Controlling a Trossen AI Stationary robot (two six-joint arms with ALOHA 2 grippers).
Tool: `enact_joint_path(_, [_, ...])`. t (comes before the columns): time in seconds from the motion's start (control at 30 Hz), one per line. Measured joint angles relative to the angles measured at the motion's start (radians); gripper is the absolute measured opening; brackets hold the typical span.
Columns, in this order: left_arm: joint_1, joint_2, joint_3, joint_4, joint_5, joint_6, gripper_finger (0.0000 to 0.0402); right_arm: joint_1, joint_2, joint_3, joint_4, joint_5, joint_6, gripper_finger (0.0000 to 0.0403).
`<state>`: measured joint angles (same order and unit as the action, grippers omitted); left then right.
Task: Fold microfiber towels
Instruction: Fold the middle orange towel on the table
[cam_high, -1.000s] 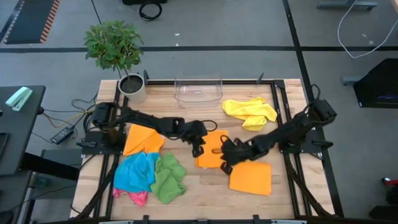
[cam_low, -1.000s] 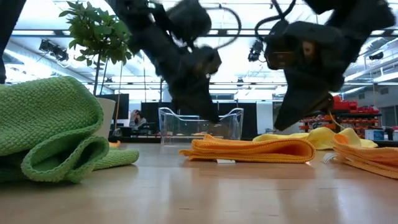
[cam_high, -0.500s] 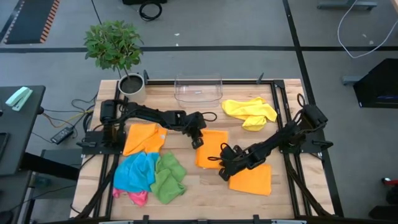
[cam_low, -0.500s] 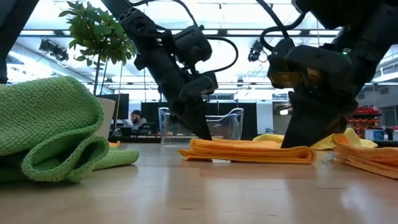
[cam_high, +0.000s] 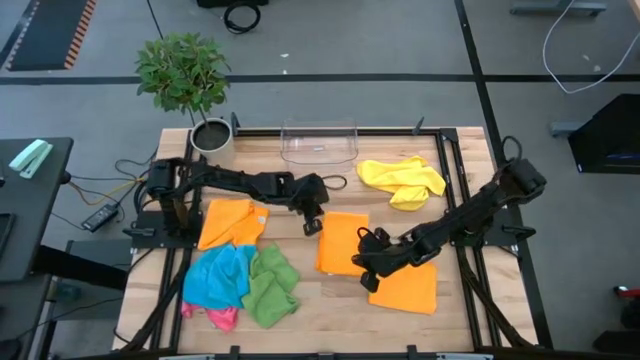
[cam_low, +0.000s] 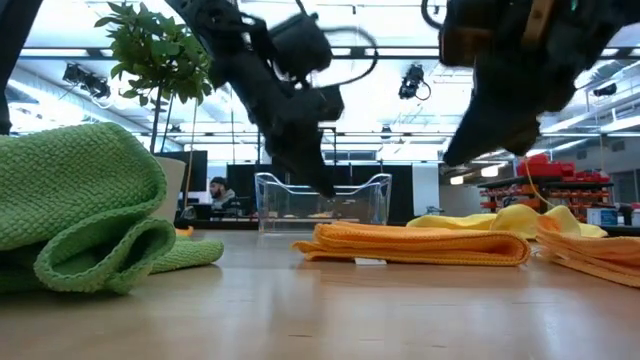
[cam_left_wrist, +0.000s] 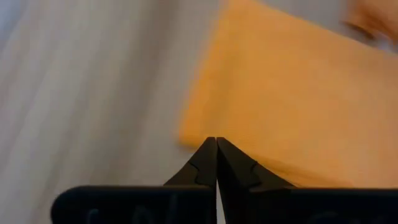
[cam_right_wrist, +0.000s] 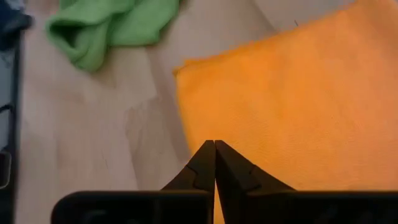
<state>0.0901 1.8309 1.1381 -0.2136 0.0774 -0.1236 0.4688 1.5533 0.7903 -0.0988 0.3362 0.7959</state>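
I see the left gripper (cam_high: 311, 222) at frame centre in the high view, its jaws pressed together and empty, just beside the upper-left corner of the folded orange towel (cam_high: 341, 242) at mid-desk. The right gripper (cam_high: 366, 276) sits at that towel's lower-right edge, jaws also together in its wrist view, holding nothing. A second folded orange towel (cam_high: 405, 286) lies just right of it, lower centre-right. A crumpled orange towel (cam_high: 230, 222) lies centre-left; below it are the blue towel (cam_high: 217, 277), green towel (cam_high: 271, 286) and pink towel (cam_high: 222, 317), bunched together. The yellow towel (cam_high: 401, 180) lies crumpled upper right. A clear bin (cam_high: 319, 141) and potted plant (cam_high: 184, 75) stand along the desk (cam_high: 330, 300) top edge.
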Motion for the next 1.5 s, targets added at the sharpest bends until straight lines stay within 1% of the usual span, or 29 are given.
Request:
enact_joint_path(0.1, [-0.068,-0.003,0.000,-0.005,0.095,0.109,0.0005,0.009,-0.016,0.000,-0.019,0.000,-0.059,0.0027])
enact_joint_path(0.17, [-0.121,0.006,0.000,-0.009,0.121,0.177,0.0012,0.022,-0.015,0.000,-0.028,0.002,-0.103,0.0034])
enact_joint_path(0.3, [-0.209,0.013,-0.001,0.014,0.102,0.300,0.0047,0.053,-0.006,-0.001,-0.037,0.007,-0.145,0.0053])
enact_joint_path(0.37, [-0.241,0.013,0.001,0.038,0.044,0.313,0.0065,0.060,-0.007,-0.001,-0.038,0.012,-0.118,0.0066])
enact_joint_path(0.4, [-0.252,0.012,0.001,0.034,-0.005,0.275,0.0073,0.061,-0.009,0.000,-0.056,0.013,-0.078,0.0072])
enact_joint_path(0.43, [-0.257,0.011,0.001,0.032,-0.059,0.199,0.0081,0.060,-0.016,0.000,-0.094,0.015,-0.035,0.0078])
enact_joint_path(0.47, [-0.254,0.011,0.001,0.041,-0.093,0.111,0.0088,0.053,-0.026,-0.001,-0.136,0.024,0.001,0.0083])
enact_joint_path(0.5, [-0.241,0.009,0.002,0.055,-0.097,0.034,0.0095,0.041,-0.038,-0.001,-0.163,0.039,0.029,0.0089])
enact_joint_path(0.57, [-0.201,-0.006,-0.001,0.084,-0.055,-0.065,0.0107,0.013,-0.075,-0.001,-0.222,0.073,0.056,0.0099])
enact_joint_path(0.63, [-0.161,-0.013,0.002,0.124,-0.037,-0.128,0.0116,-0.032,-0.113,-0.001,-0.241,0.071,0.052,0.0109])
enact_joint_path(0.73, [-0.085,-0.027,0.001,0.112,-0.027,-0.230,0.0128,-0.127,-0.169,-0.026,-0.257,0.024,0.057,0.0122])
enact_joint_path(0.83, [-0.008,-0.027,-0.001,0.095,0.032,-0.311,0.0143,-0.235,-0.221,-0.094,-0.253,-0.030,0.098,0.0134])
enact_joint_path(0.93, [0.046,-0.025,0.000,0.094,0.054,-0.367,0.0164,-0.330,-0.271,-0.191,-0.146,-0.111,0.148,0.0147])
enact_joint_path(0.97, [0.060,-0.022,0.000,0.076,0.055,-0.385,0.0172,-0.362,-0.282,-0.226,-0.092,-0.157,0.173,0.0152])
enact_joint_path(1.03, [0.083,-0.016,-0.001,0.041,0.059,-0.411,0.0189,-0.410,-0.285,-0.290,-0.008,-0.205,0.220,0.0160])
enact_joint_path(1.13, [0.103,0.004,0.000,0.047,0.073,-0.424,0.0218,-0.446,-0.275,-0.348,0.065,-0.215,0.261,0.0173])
enact_joint_path(1.27, [0.110,0.039,-0.001,0.077,0.117,-0.422,0.0250,-0.461,-0.248,-0.372,0.113,-0.218,0.270,0.0187])
enact_joint_path(1.37, [0.106,0.074,-0.001,0.086,0.130,-0.423,0.0258,-0.480,-0.228,-0.371,0.140,-0.222,0.268,0.0193])
enact_joint_path(1.5, [0.102,0.110,0.000,0.115,0.130,-0.423,0.0253,-0.507,-0.181,-0.372,0.165,-0.229,0.268,0.0196])
